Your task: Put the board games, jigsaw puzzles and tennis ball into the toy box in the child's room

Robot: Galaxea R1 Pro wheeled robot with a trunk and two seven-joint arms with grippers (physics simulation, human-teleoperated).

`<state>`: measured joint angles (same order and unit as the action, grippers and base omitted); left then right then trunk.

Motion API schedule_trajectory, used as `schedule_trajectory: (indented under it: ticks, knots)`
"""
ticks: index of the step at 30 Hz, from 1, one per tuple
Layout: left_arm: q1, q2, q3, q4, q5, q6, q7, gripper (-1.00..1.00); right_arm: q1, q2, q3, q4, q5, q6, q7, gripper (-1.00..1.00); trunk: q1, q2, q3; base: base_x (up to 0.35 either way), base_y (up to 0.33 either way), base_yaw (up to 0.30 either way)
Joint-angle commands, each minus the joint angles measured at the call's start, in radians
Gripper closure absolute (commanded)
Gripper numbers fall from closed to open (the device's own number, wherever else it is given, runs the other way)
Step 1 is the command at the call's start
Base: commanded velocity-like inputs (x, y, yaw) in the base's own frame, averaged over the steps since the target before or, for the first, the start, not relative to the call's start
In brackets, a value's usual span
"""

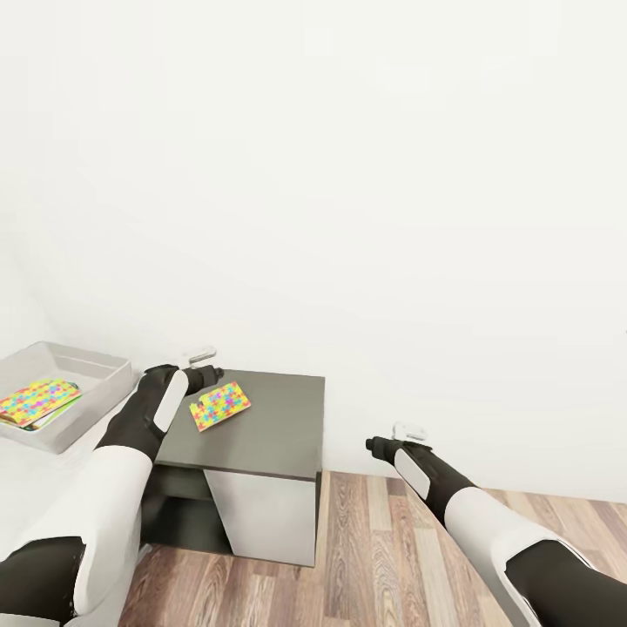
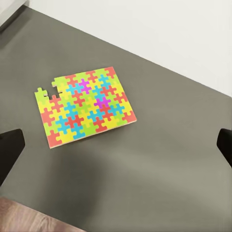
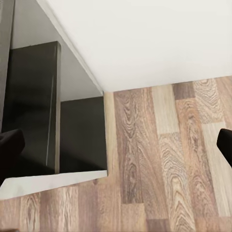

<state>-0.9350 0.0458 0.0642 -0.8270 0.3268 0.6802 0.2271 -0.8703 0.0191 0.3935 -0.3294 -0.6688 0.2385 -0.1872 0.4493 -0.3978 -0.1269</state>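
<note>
One jigsaw puzzle (image 1: 219,406) (image 2: 84,106), a jagged panel of yellow, pink, blue and green pieces, lies flat on the dark grey cabinet top (image 1: 274,427) (image 2: 159,159). My left gripper (image 1: 207,376) (image 2: 116,147) hovers above it, open, its dark fingertips (image 2: 9,152) spread wide either side with nothing between them. The light grey toy box (image 1: 87,359) stands on the table (image 1: 22,477) at the left, and a second puzzle panel (image 1: 37,401) lies inside it on top of flat boxes. My right gripper (image 1: 376,445) (image 3: 116,147) hangs open and empty over the wood floor.
A white wall (image 1: 348,174) stands close behind the cabinet. The cabinet's open dark shelf and pale side panel (image 1: 261,514) (image 3: 53,111) face the plank floor (image 1: 383,557) (image 3: 164,159), which stretches to the right.
</note>
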Motion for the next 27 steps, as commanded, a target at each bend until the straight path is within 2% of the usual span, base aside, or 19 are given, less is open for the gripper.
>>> schedule_trajectory:
  ticks: [1,19,22,27]
  knots:
    - [-0.001,0.0,0.0,-0.001,0.011,0.004,0.008,-1.0,-0.001,-0.001,0.008,-0.002,-0.008,0.004,-0.008,-1.0,0.001,-0.002,-0.002,0.0,-0.001,0.011]
    - [-0.001,0.001,0.0,-0.001,0.011,0.004,0.007,-1.0,0.006,-0.009,0.01,-0.007,-0.008,0.009,0.015,-1.0,0.001,-0.002,-0.002,0.0,0.0,0.001]
    - [-0.001,0.002,0.0,-0.001,0.011,0.004,0.007,-1.0,0.016,-0.018,0.011,-0.012,-0.008,0.01,0.061,-1.0,0.001,-0.002,-0.002,0.0,0.0,0.0]
    - [-0.001,0.002,0.0,-0.001,0.011,0.004,0.006,-1.0,0.031,-0.043,0.014,-0.016,-0.007,0.01,0.209,-1.0,0.001,-0.002,-0.002,0.0,0.0,0.0]
